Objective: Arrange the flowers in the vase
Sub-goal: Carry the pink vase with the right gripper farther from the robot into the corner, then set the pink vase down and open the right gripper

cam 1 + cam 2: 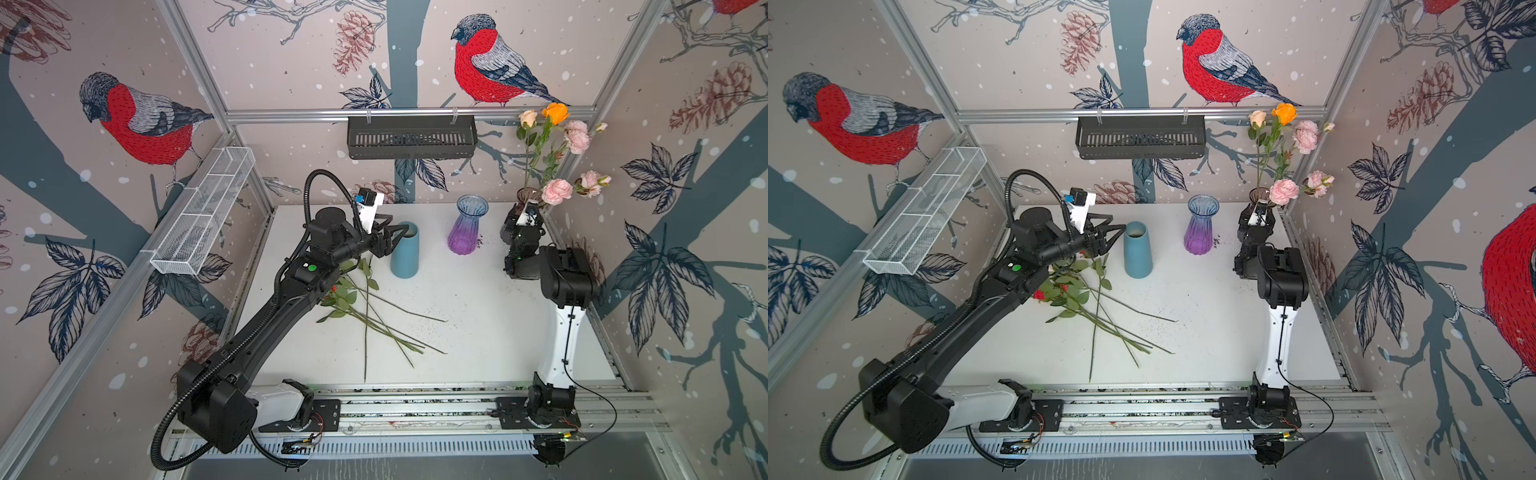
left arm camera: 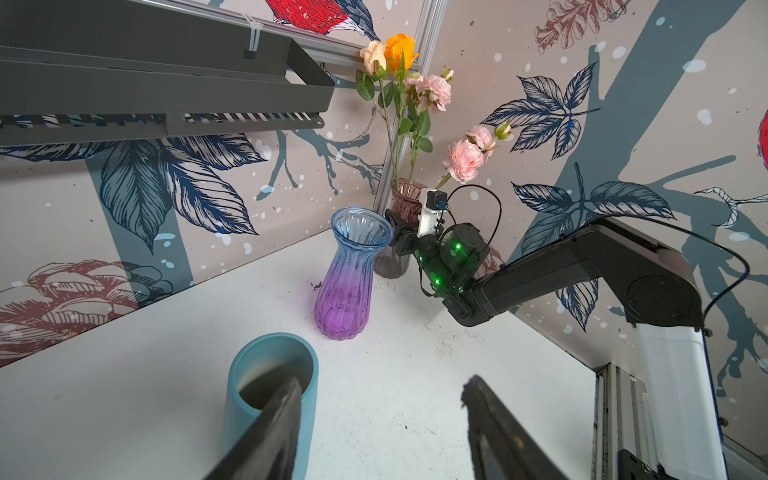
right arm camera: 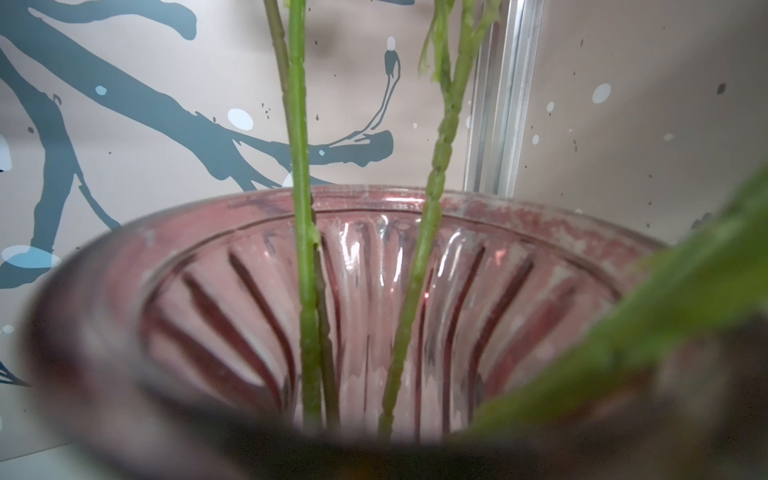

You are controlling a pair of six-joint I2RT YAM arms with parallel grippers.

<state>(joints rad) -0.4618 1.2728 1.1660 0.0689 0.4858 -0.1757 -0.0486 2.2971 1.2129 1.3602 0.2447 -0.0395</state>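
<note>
Beside teal vase (image 1: 404, 253): left tool (image 2: 382, 386), released, empty. Near it on bench (image 1: 478, 340): loose flowers (image 1: 347, 297), lying. Well apart: smoky-pink vase (image 2: 409, 195) holding arranged flowers (image 1: 557, 191); right tool (image 2: 395, 228) alongside, grip unclear.

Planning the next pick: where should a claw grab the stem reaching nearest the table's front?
Probably the long stem's bare front end, from straight above, jaws across it: it lies flat on the table, clear of leaves and other stems.
</note>
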